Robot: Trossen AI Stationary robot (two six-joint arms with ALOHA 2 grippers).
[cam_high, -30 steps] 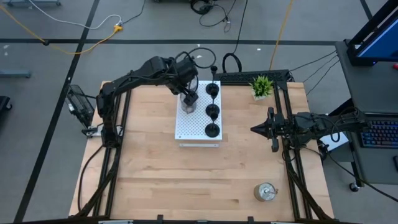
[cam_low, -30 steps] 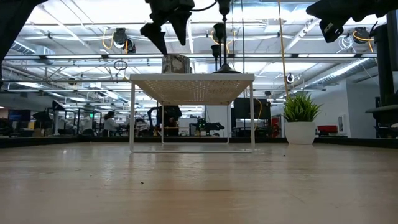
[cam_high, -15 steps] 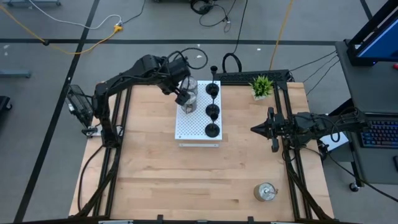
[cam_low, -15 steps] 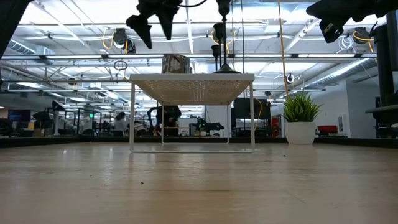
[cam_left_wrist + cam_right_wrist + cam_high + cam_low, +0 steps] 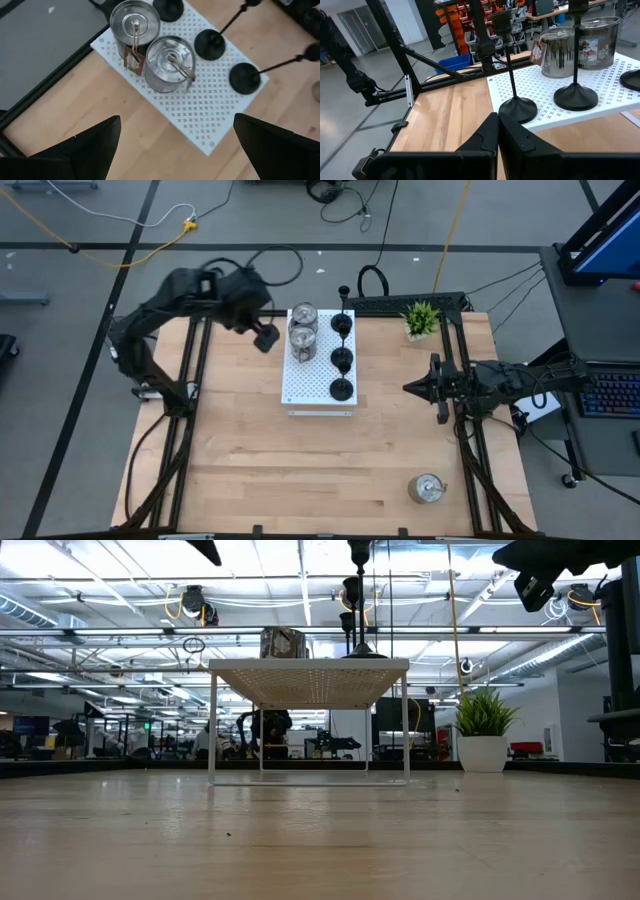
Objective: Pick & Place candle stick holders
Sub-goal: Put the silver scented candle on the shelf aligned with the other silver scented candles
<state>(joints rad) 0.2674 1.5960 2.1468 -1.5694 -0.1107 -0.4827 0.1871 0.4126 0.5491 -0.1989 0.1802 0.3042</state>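
Observation:
Two shiny silver holders [image 5: 302,316] [image 5: 302,338] stand side by side on the left half of the white perforated board [image 5: 300,385]. Three black holders [image 5: 341,325] [image 5: 342,360] [image 5: 341,389] stand in a row on its right half. In the left wrist view the silver ones [image 5: 134,25] [image 5: 170,62] show with tags. A third silver holder [image 5: 428,488] stands on the table near the right front. My left gripper [image 5: 265,337] is open and empty, left of the board. My right gripper [image 5: 412,387] is shut and empty, right of the board.
The board is a small raised table on thin legs [image 5: 212,730]. A green potted plant [image 5: 421,318] stands at the far right corner. Bare wood lies in front of the board and to its left. Black frame rails [image 5: 190,380] run along both table sides.
My left gripper, open throughout, has drawn back from above the nearer silver holder on the board toward the table's left edge and up. The silver holder stays standing on the board beside the other.

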